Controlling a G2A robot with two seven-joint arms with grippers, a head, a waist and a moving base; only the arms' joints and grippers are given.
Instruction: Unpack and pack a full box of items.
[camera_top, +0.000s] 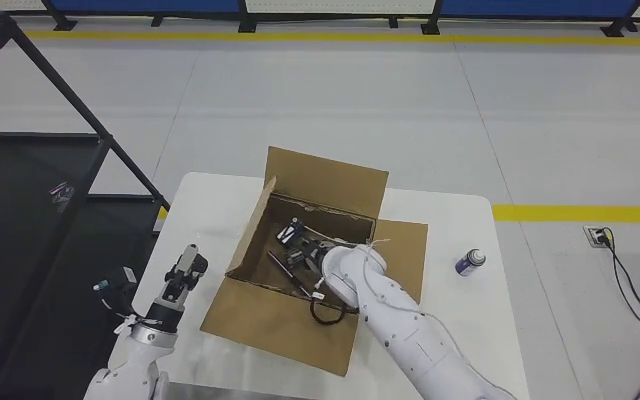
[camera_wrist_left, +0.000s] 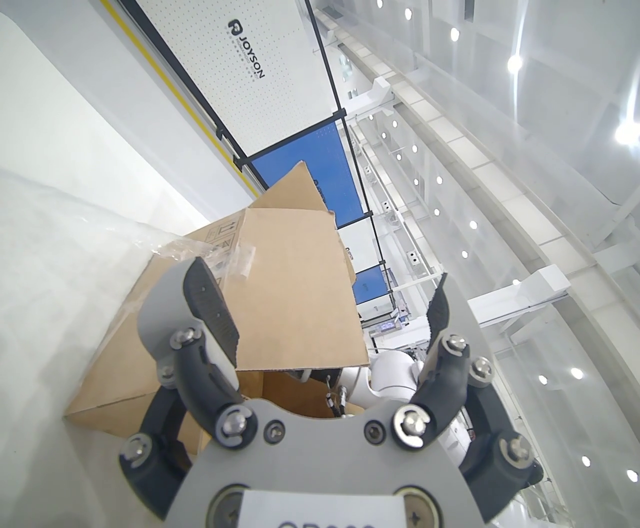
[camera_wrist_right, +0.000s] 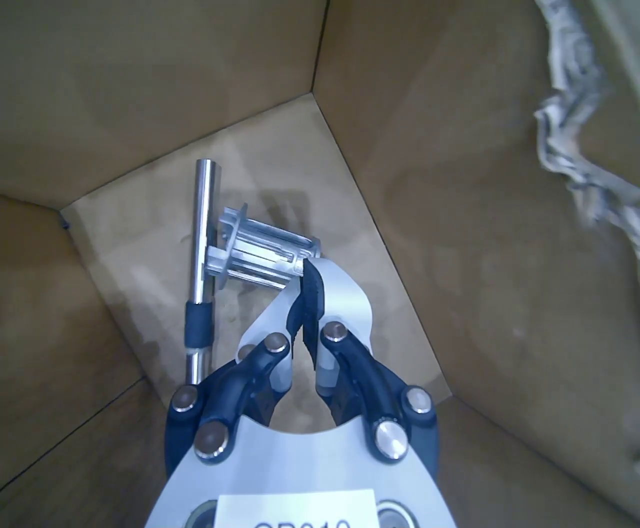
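Left end effector (camera_top: 188, 265) was over the tabletop (camera_top: 210, 200) near its left edge, toward the near left corner. It was just beside the cardboard box (camera_top: 325, 180) but apart from it. Its fingers (camera_wrist_left: 210, 305) stood wide apart with nothing between them. Past them, the left wrist view showed the box's outer wall and a raised flap, with a scrap of clear tape (camera_wrist_left: 200, 247) stuck to the cardboard.

The box sat open in the middle of the tabletop, turned a little off square. Its far flap stood up, its left flap was raised, and its near and right flaps were folded outward.

The right arm (camera_top: 400, 325) came in from the near edge and went down into the box. Inside, the right end effector (camera_wrist_right: 307, 272) was drawn narrow, its pads almost together. Its tips touched the end of a ribbed metal part (camera_wrist_right: 260, 255) lying on the box floor. I could not tell whether they pinched that part's rim or only pressed against it. A metal rod (camera_wrist_right: 202, 240) with a dark band lay on the floor against the part's other end, near a corner of the box.

Farther right, a small can (camera_top: 470, 262) with a pale cap stood upright near the right edge of the tabletop, well apart from the box.
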